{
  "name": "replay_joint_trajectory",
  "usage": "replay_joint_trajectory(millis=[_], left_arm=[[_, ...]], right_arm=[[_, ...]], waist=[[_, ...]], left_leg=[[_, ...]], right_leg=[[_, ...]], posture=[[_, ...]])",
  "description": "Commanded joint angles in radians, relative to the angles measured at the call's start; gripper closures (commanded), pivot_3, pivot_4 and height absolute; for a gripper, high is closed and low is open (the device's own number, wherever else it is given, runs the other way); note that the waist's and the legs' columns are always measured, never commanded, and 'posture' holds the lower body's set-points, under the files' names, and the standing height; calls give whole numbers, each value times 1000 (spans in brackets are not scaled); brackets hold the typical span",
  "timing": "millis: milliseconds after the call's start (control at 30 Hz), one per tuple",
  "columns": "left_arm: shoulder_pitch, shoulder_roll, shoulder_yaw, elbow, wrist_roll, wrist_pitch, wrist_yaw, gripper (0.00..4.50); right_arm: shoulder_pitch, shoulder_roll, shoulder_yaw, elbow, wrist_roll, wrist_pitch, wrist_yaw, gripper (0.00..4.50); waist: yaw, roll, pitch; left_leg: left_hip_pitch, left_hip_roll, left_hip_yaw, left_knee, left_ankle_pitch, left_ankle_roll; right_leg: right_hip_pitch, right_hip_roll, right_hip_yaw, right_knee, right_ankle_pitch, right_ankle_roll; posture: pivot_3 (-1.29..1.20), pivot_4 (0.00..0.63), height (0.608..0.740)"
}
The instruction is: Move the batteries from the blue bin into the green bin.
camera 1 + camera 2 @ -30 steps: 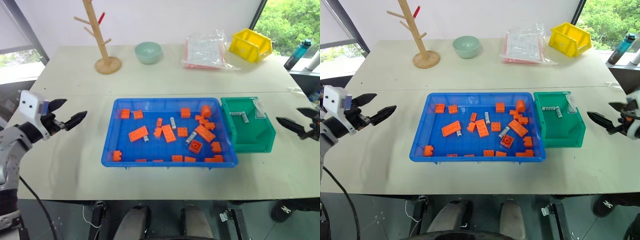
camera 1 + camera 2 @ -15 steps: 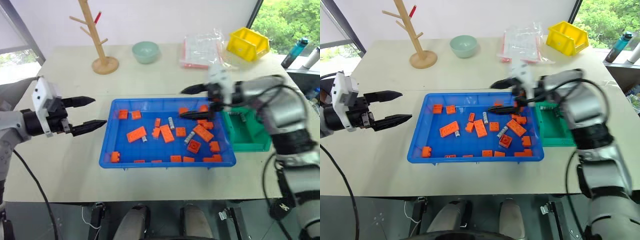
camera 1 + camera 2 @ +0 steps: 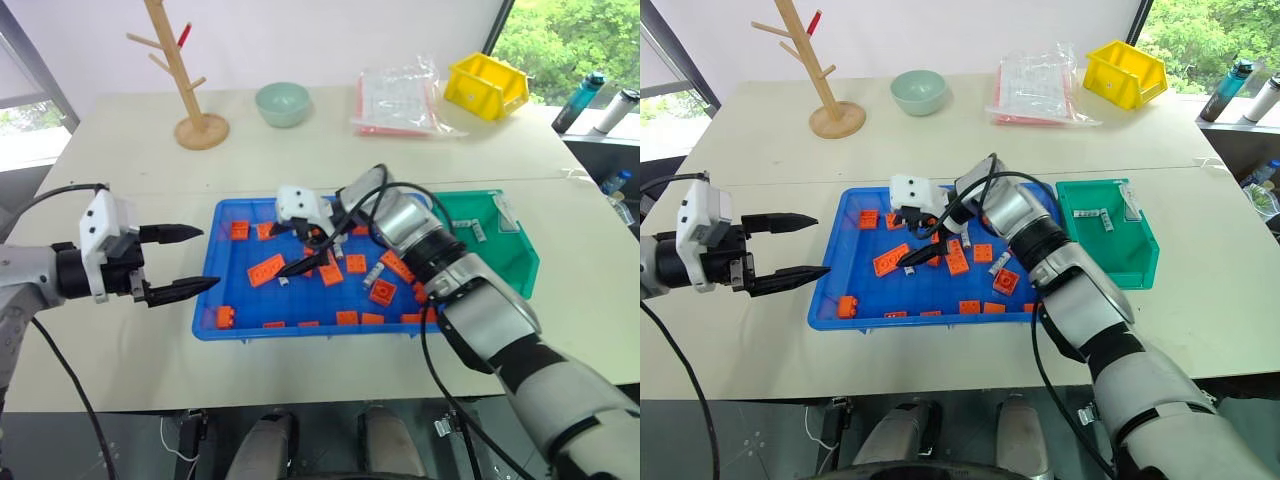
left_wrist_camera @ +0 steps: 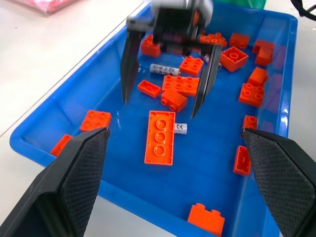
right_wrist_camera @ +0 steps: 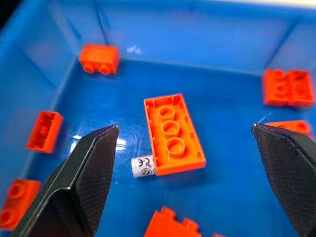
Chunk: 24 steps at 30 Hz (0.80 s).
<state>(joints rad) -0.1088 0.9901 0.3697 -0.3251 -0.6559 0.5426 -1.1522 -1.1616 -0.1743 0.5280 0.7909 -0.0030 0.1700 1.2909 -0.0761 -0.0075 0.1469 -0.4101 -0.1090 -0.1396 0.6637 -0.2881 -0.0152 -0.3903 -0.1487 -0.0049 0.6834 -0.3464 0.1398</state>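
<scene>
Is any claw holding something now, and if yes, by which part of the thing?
Nothing is held. The right claw hangs open over the blue bin, and the left claw is open beside the bin.

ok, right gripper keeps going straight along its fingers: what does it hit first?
Probably the long orange brick and the battery lying against its end; both sit between the open fingers of the right gripper on the blue bin floor. Depth is unclear, so which one it reaches first is uncertain.

Orange bricks (image 3: 275, 268) fill the blue bin (image 3: 213, 299) beside the green bin (image 3: 523, 262).
</scene>
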Motion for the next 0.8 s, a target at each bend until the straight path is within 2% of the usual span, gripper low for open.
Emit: replay_joint_trajectory(millis=[33, 333, 433, 533, 800], left_arm=[[22, 6, 63, -53, -23, 9, 22, 0], [37, 7, 85, -76, -26, 19, 54, 0], [35, 8, 82, -76, -25, 17, 58, 0], [24, 10, 72, -66, -19, 11, 59, 0], [-24, 1, 27, -34, 2, -8, 60, 0]], right_arm=[[-44, 50, -16, 82, -37, -62, -9, 65], [-74, 129, -67, 252, -83, -113, -63, 65], [-77, 137, -86, 264, -88, -119, -60, 869], [-79, 142, -98, 265, -94, -120, -51, 2298], [-68, 139, -125, 228, -101, -97, -36, 2282]], waist=[[0, 0, 0], [-10, 0, 0], [-20, 1, 0], [-26, 1, 0], [-29, 1, 0]], left_leg=[[0, 0, 0, 0, 0, 0], [0, 0, -1, 0, 0, -1], [0, 0, -2, 0, 0, -1], [0, 0, -3, 0, 0, -1], [0, 0, -3, 0, 1, -1]], right_leg=[[0, 0, 0, 0, 0, 0], [0, 1, 0, 0, 0, 0], [0, 1, 0, 1, 0, 0], [-1, 1, 0, 1, 0, 0], [-1, 1, 0, 1, 0, 0]], posture=[[0, 150, 726], [0, 150, 726], [0, 150, 726], [0, 150, 726], [0, 150, 726]])
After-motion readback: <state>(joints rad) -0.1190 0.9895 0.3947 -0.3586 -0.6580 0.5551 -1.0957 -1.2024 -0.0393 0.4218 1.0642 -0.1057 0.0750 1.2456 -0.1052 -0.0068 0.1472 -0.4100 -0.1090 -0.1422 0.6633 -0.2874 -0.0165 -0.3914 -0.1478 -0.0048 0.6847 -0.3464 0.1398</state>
